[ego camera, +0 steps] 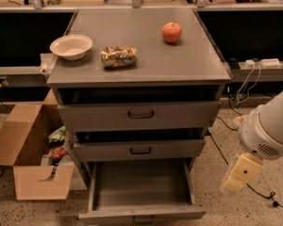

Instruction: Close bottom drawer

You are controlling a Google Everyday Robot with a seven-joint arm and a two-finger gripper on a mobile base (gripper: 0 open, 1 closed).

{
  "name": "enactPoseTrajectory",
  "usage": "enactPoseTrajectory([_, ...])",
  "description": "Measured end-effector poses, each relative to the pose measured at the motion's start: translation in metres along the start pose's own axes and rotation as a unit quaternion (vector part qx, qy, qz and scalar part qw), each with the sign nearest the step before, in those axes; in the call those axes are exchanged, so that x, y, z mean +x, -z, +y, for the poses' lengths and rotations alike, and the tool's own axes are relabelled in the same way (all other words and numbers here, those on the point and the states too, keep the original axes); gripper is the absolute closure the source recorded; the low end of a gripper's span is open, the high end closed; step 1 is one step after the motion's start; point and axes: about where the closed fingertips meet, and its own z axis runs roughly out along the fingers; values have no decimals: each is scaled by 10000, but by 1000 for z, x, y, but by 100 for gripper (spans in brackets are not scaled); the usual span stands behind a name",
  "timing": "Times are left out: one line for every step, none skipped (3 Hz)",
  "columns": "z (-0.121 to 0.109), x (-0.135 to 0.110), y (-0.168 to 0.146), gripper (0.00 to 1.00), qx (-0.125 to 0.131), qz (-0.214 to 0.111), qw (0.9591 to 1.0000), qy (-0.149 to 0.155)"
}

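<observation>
The bottom drawer (141, 192) of the grey cabinet is pulled far out. It is a wide shallow tray and looks empty, with its slim front panel (142, 214) at the lower edge of the view. The middle drawer (139, 149) and the top drawer (140, 114) stick out a little. My arm comes in from the right. Its white joint (269, 131) is right of the cabinet, and my gripper (236, 178) hangs below it as a pale beige end, right of the bottom drawer's front corner and apart from it.
On the cabinet top stand a white bowl (71, 46), a snack bag (118, 56) and a red apple (171, 32). An open cardboard box (30, 166) with items sits on the floor at the left. Cables (236, 98) run on the floor at the right.
</observation>
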Motion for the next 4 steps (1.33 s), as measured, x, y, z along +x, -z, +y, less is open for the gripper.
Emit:
enactPoseTrajectory([1, 0, 1, 0, -15, 12, 10000, 7])
enactPoseTrajectory([3, 3, -16, 0, -75, 106, 9999, 9])
enactPoseTrajectory([11, 26, -97, 0, -479, 135, 9987, 51])
enactPoseTrajectory([30, 47, -191, 0, -1032, -79, 9946, 52])
